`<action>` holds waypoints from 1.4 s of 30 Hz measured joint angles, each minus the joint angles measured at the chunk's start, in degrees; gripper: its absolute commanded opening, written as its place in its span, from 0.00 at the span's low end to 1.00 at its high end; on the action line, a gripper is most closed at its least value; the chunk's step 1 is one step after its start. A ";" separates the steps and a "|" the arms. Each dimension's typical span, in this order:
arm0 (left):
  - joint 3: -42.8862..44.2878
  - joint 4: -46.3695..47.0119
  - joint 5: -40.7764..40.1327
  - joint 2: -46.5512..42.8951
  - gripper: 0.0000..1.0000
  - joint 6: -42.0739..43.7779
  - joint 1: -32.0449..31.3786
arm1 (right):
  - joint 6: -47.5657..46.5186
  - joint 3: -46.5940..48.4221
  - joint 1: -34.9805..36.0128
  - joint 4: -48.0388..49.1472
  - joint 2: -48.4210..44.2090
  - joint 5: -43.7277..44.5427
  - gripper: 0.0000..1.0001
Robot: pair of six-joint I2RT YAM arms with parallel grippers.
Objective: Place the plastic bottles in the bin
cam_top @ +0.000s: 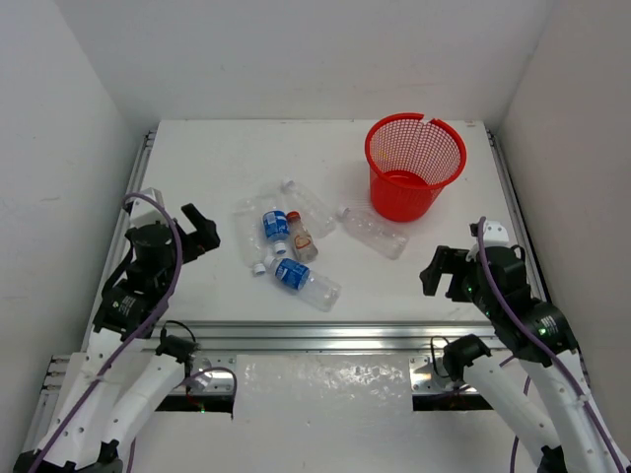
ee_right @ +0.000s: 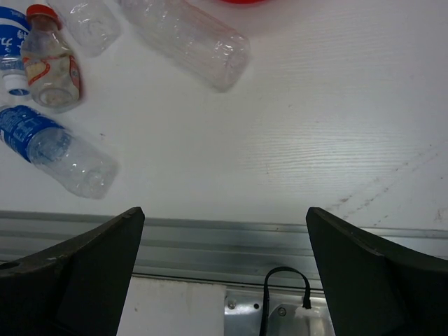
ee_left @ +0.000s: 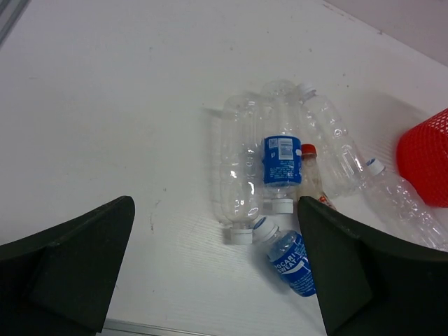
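Several plastic bottles lie in a cluster mid-table. These include a blue-labelled one [cam_top: 275, 227], a red-capped one [cam_top: 301, 237], a second blue-labelled one [cam_top: 300, 279] and clear unlabelled ones [cam_top: 373, 232]. The red mesh bin [cam_top: 414, 163] stands upright at the back right and looks empty. My left gripper [cam_top: 200, 230] is open and empty, left of the cluster. In the left wrist view [ee_left: 213, 210] the bottles [ee_left: 238, 175] lie ahead of its fingers. My right gripper [cam_top: 441, 272] is open and empty near the front right edge, over the table rail [ee_right: 224, 213]. A clear bottle [ee_right: 185, 38] lies ahead of it.
An aluminium rail [cam_top: 315, 335] runs along the table's front edge, with rails at the left and right sides. White walls enclose the table on three sides. A black cable loop [ee_right: 283, 290] hangs below the front rail.
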 measured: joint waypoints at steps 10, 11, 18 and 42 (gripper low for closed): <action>2.49 0.74 2.89 15.96 1.00 -2.36 0.00 | 1.33 -1.31 0.00 2.99 -2.67 -6.67 0.99; 3.13 1.22 3.28 18.84 1.00 -3.04 0.00 | 1.31 -1.46 0.00 3.54 -2.60 -7.96 0.99; 3.45 8.50 6.97 37.62 0.97 -6.67 0.00 | 1.60 -3.54 0.00 8.13 -2.27 -17.31 0.99; -0.68 22.27 2.91 52.78 0.00 -13.75 -0.02 | 3.21 -6.88 0.00 18.78 7.52 -35.23 0.99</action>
